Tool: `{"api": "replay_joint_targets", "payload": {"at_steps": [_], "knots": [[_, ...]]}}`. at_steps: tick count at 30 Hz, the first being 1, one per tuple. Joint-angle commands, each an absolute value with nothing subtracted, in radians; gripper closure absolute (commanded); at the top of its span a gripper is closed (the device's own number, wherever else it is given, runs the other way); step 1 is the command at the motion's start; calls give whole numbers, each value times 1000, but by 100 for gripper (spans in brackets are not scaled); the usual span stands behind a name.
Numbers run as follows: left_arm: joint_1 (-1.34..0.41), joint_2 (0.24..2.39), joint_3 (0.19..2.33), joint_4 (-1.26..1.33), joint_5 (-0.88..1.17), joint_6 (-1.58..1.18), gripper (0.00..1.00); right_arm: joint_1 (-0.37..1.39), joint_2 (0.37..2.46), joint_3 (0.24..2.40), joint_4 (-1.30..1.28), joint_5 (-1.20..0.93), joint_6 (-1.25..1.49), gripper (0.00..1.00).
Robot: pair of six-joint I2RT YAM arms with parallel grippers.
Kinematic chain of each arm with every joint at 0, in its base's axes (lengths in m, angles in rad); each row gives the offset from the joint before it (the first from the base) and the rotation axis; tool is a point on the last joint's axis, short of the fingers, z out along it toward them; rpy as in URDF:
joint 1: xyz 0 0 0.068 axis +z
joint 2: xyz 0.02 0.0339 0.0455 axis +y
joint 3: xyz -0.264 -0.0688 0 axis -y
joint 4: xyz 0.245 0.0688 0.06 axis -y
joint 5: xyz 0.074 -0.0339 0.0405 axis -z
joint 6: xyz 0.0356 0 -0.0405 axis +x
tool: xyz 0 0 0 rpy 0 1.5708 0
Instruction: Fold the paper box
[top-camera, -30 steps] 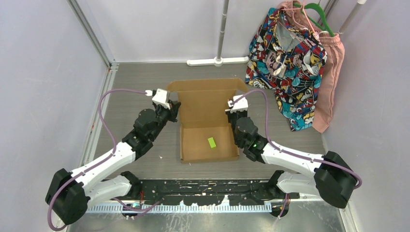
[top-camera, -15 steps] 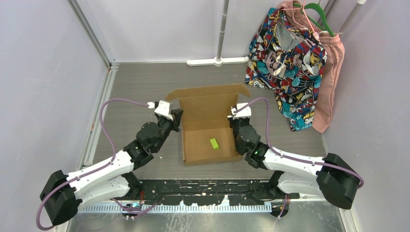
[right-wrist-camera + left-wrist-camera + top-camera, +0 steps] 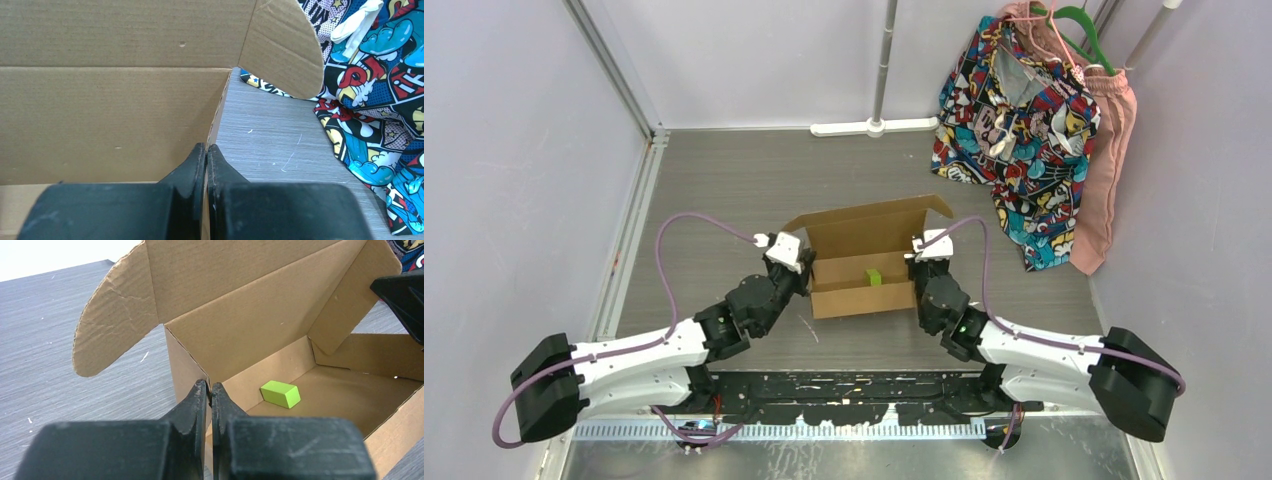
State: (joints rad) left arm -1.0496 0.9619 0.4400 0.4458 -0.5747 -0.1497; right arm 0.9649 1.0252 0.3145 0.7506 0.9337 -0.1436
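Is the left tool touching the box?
Touching. The left wrist view shows the left tool pinched shut on the side wall edge of the box.

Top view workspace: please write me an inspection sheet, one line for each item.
Surface: grey wood-grain table, small specks.
Job's things: paper box, walls up, lid raised; green block inside.
Clutter: patterned garment and pink garment hanging far right.
Grippers: left gripper shut on the box's left wall; right gripper shut on its right wall.
Cables: purple cable looping from each wrist.
Surroundings: pale walls, white pole at back.
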Motion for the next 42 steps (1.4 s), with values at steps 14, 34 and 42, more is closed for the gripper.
{"api": "replay_joint_targets", "payload": {"at_steps": [14, 34, 42], "knots": [[-1144, 1014, 449, 487, -601, -149, 99, 1009, 933, 314, 592, 867, -38, 99], [-1145, 1031, 452, 475, -633, -139, 99, 992, 866, 396, 539, 904, -29, 57], [-1144, 1073, 479, 471, -645, -132, 99, 923, 796, 428, 448, 828, 61, 49]]}}
